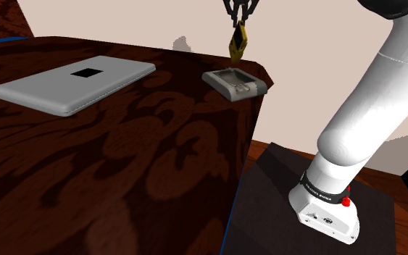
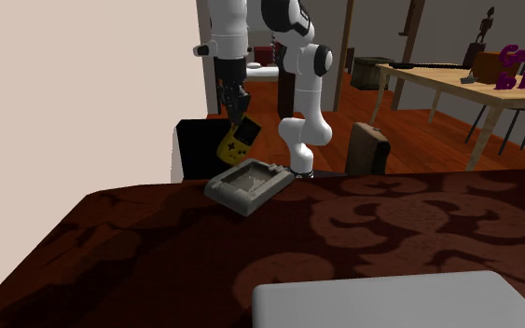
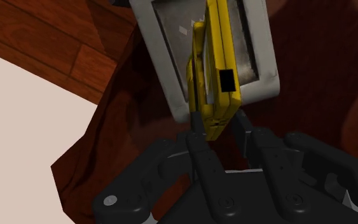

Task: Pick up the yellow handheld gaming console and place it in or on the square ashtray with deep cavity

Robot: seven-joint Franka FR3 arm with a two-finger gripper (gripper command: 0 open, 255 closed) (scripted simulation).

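**Fig. Grasp over the receptacle.** In the wrist view the black gripper is shown pinching the yellow console. Its two fingers are pressed on the broad faces at one end, and the rest of the body projects beyond the fingertips, edge-on to the camera, over the grey square ashtray.

In the shoulder view the gripper is placed at the upper middle of the frame. The console is hung beneath it, clear of the table and above the far rim of the ashtray. In the second exterior view the console is seen left of centre, tilted, just above and behind the ashtray, without contact.

The ashtray is set near a corner of the dark patterned table. A flat grey slab is laid well apart from it, at the shoulder view's upper left.

The console is judged light, stiff and hard-shelled. Its smooth faces may prove slippery — held by one end only, it could pivot between the pads. A hold across the two flat faces is judged the soundest.
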